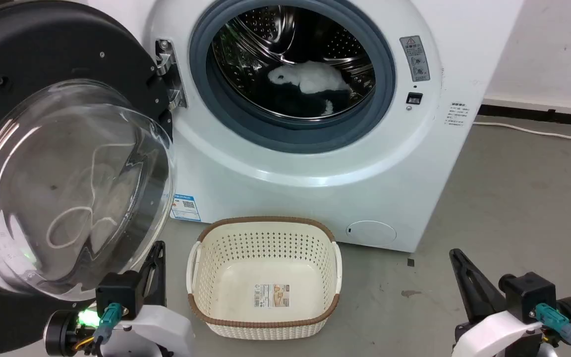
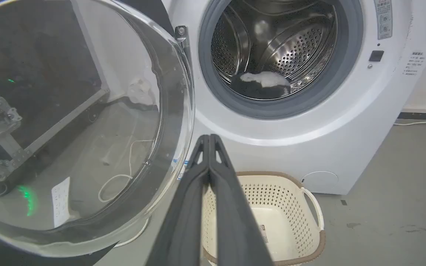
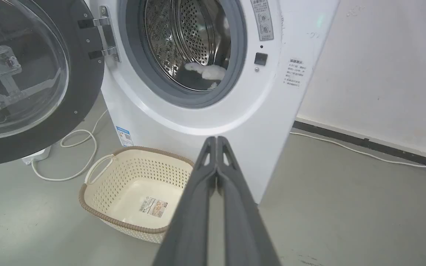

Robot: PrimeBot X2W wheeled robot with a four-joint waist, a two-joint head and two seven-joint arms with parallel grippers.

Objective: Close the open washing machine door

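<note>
Left pincer [image 2: 209, 137] (tips together) stands beside the washing machine door [image 2: 87, 122].

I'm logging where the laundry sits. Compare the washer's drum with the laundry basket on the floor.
The drum holds a white and dark bundle of laundry; the laundry basket holds no laundry, just a label stuck to its bottom. The drum is shiny steel, round and opens forward; the laundry basket is cream with a brown rim, roughly rectangular and opens upward. Both have perforated walls.
</note>
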